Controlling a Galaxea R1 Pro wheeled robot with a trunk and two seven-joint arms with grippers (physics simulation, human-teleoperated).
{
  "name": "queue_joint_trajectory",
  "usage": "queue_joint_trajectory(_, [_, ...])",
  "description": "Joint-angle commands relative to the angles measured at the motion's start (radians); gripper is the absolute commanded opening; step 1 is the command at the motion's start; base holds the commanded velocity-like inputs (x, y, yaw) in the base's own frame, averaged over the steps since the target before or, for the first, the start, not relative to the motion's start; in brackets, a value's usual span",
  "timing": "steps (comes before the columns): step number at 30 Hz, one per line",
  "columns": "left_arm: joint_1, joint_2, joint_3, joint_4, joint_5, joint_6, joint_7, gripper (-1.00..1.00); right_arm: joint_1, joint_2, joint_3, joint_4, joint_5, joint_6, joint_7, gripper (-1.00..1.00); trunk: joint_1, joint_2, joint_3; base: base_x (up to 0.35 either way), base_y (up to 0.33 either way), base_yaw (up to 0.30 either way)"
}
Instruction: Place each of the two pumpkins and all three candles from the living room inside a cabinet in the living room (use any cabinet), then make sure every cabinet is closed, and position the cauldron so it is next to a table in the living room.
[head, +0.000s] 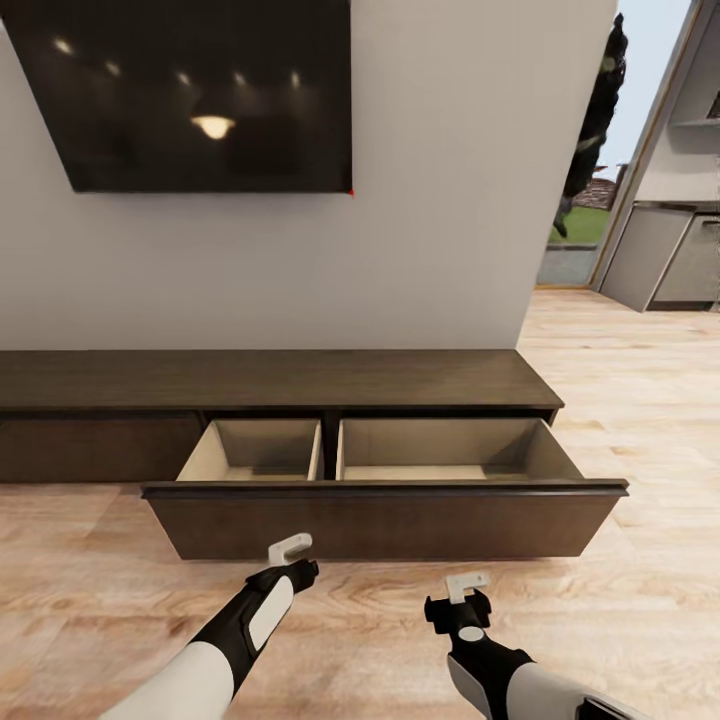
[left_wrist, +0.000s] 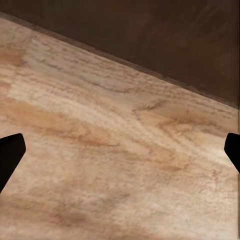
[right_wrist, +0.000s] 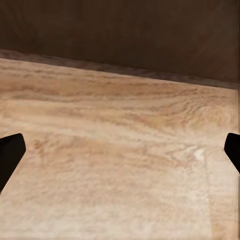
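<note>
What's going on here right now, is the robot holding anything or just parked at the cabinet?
The robot faces the long dark cabinet under the wall TV. One wide drawer is pulled out, and its two pale compartments look empty from the head view. Both arms hang low over the wood floor in front of the drawer. The left gripper and right gripper hold nothing; both wrist views show their fingers spread wide over bare floor.

Bright, even light; ceiling lamps glare off the TV (head: 200, 90); both wrist views look soft and blurry.
</note>
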Motion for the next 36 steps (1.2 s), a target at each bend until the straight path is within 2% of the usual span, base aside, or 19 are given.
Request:
queue_joint_trajectory(1, [0.000, 0.000, -0.008, 0.002, 0.010, 0.003, 0.006, 1.00, 0.000, -0.001, 0.008, -0.001, -0.014, -0.003, -0.003, 1.00, -0.001, 0.000, 0.003, 0.000, 0.000, 0.000])
queue_joint_trajectory(6, [0.000, -0.004, -0.008, 0.025, 0.008, 0.003, -0.016, 1.00, 0.000, -0.004, 0.008, -0.001, -0.034, -0.003, -0.003, 1.00, -0.003, 0.001, 0.022, 0.000, 0.000, 0.000])
queue_joint_trajectory(13, [0.000, -0.005, -0.007, 0.124, 0.006, 0.001, -0.040, 1.00, 0.000, -0.005, 0.009, -0.001, -0.042, -0.003, -0.003, 1.00, -0.030, 0.050, 0.044, 0.000, 0.000, 0.000])
queue_joint_trajectory(16, [0.000, -0.003, -0.006, 0.172, 0.005, -0.002, -0.074, 1.00, 0.000, -0.005, 0.010, 0.000, -0.043, -0.003, -0.003, 1.00, -0.041, 0.071, 0.054, 0.000, 0.000, 0.000])
queue_joint_trajectory(22, [0.000, -0.003, -0.007, 0.234, 0.005, -0.069, -0.114, 1.00, 0.008, -0.004, 0.010, 0.000, -0.044, -0.004, 0.000, 1.00, -0.064, 0.113, 0.073, 0.000, 0.000, 0.000])
queue_joint_trajectory(28, [0.000, -0.003, -0.007, 0.259, 0.005, -0.094, -0.122, 1.00, 0.012, -0.003, 0.010, 0.000, -0.044, -0.005, 0.001, 1.00, -0.087, 0.155, 0.091, 0.000, 0.000, 0.000])
queue_joint_trajectory(32, [0.000, -0.004, -0.007, 0.302, 0.004, -0.104, -0.154, 1.00, 0.015, -0.003, 0.011, 0.000, -0.044, -0.005, 0.003, 1.00, -0.103, 0.183, 0.104, 0.000, 0.000, 0.000])
queue_joint_trajectory(36, [0.010, -0.023, -0.030, 0.324, 0.027, -0.115, -0.136, 1.00, 0.020, 0.020, 0.013, 0.022, -0.021, -0.007, 0.000, 1.00, -0.102, 0.183, 0.104, 0.000, 0.000, 0.000])
